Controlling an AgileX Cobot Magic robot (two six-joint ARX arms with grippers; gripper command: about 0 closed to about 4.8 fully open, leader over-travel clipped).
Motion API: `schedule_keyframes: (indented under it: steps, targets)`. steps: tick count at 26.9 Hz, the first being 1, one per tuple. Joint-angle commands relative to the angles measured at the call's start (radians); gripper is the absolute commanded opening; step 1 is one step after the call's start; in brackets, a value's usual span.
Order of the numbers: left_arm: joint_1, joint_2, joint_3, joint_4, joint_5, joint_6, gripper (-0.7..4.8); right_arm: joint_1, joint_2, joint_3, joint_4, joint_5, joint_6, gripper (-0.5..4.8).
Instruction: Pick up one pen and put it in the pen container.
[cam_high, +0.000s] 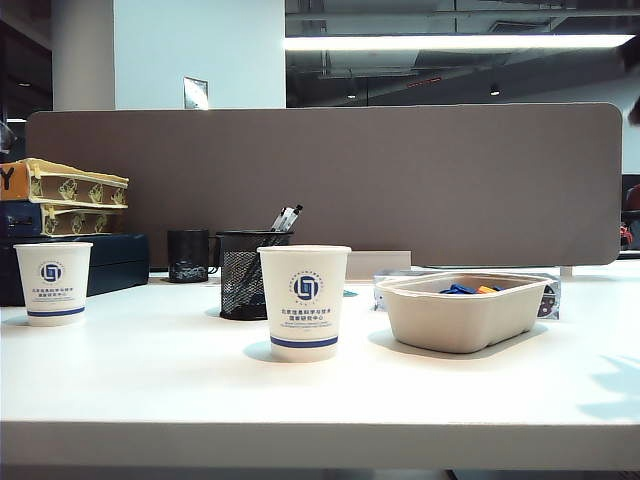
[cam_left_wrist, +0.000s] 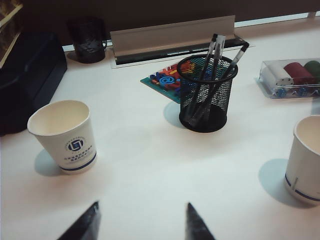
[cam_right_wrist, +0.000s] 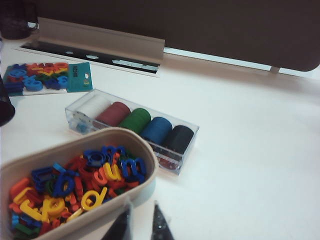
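I work in an office: my white desk (cam_high: 150, 390) backs onto a grey partition screen (cam_high: 400, 180) with a cable tray (cam_left_wrist: 170, 37), fluorescent strip lights (cam_high: 450, 42) overhead, stacked boxes (cam_high: 70, 200), and a mesh pen container (cam_left_wrist: 206, 95).

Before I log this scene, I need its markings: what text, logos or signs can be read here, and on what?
"Y": lone black letter on the orange box at the exterior view's left edge.
Paper cups: round blue logo, blue band; Chinese print too small to read.
Loose plastic letters in the beige tray: "m", "d" and "a" shapes, no words.
Letter card pack: label blurred.
Left gripper and right gripper: unmarked.
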Motion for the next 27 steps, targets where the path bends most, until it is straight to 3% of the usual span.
schedule_keyframes:
  steps: [1, 3, 8, 10, 19, 27]
  targets:
    - [0.001, -0.001, -0.008, 0.020, -0.024, -0.048, 2.03, -0.001, 0.007, -0.017, 0.051, 0.006, 0.000, 0.49]
    - [0.001, -0.001, -0.013, 0.021, -0.025, -0.052, 1.72, -0.001, 0.008, -0.025, 0.050, 0.009, 0.000, 0.48]
    - [0.001, -0.001, -0.023, 0.021, -0.026, -0.054, 1.67, -0.001, 0.007, -0.047, 0.050, 0.009, 0.003, 0.14]
    - [0.001, -0.001, -0.036, 0.032, -0.051, -0.054, 1.10, -0.001, 0.007, -0.066, 0.051, 0.014, 0.006, 0.05]
    - [0.001, -0.001, -0.086, 0.080, -0.098, -0.059, 0.17, -0.002, 0.009, -0.087, 0.066, 0.095, 0.006, -0.01]
    - [0.001, -0.001, -0.132, 0.116, -0.170, -0.089, -0.06, -0.001, 0.009, -0.113, 0.080, 0.183, 0.088, -0.01]
